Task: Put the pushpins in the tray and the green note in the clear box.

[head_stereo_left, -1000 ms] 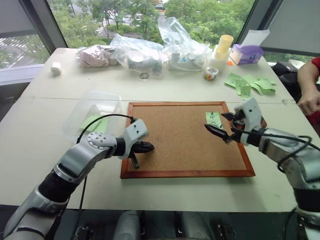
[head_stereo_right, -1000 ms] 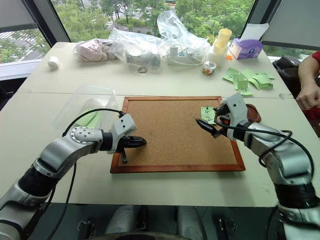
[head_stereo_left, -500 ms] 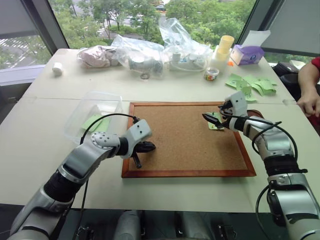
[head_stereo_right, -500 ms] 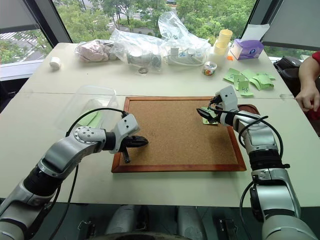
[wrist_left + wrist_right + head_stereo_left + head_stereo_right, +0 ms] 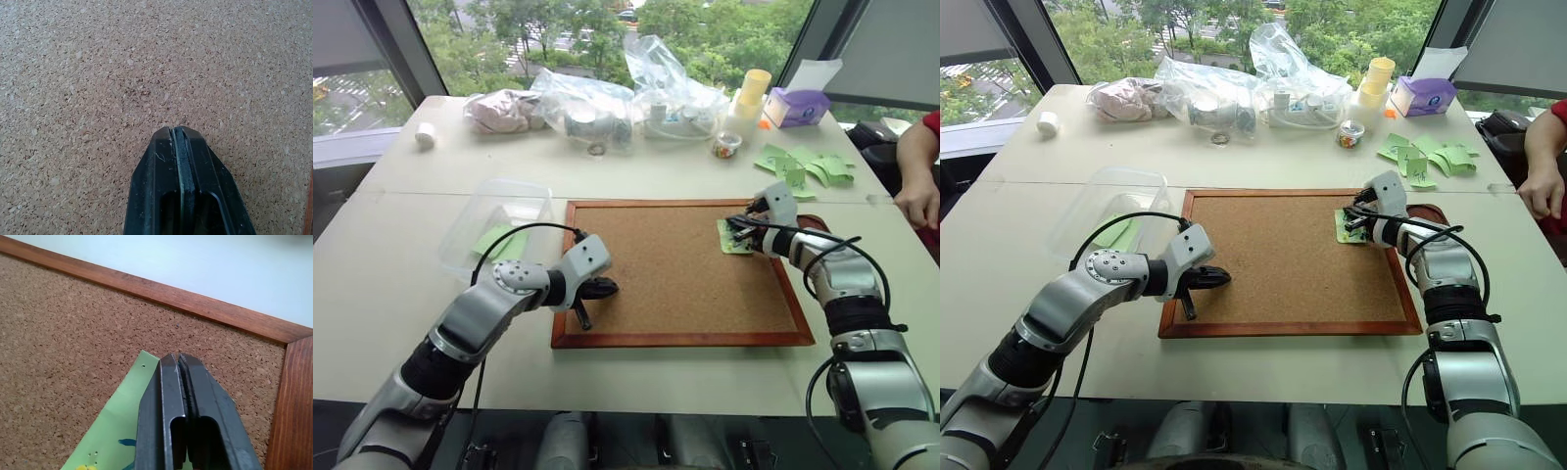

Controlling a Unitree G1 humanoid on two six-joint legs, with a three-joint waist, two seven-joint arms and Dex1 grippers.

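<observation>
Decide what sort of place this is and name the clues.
Probably an upper-floor office or lab workspace: large windows over trees, pale tables pushed together, and desk supplies such as a cork board and tissue box.

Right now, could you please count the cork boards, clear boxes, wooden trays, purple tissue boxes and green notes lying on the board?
Cork board: 1
Clear box: 1
Wooden tray: 1
Purple tissue box: 1
Green note on the board: 1
Total: 5

The pale table carries a cork board near its front edge, clear box beside, bags along the far edge.
</observation>
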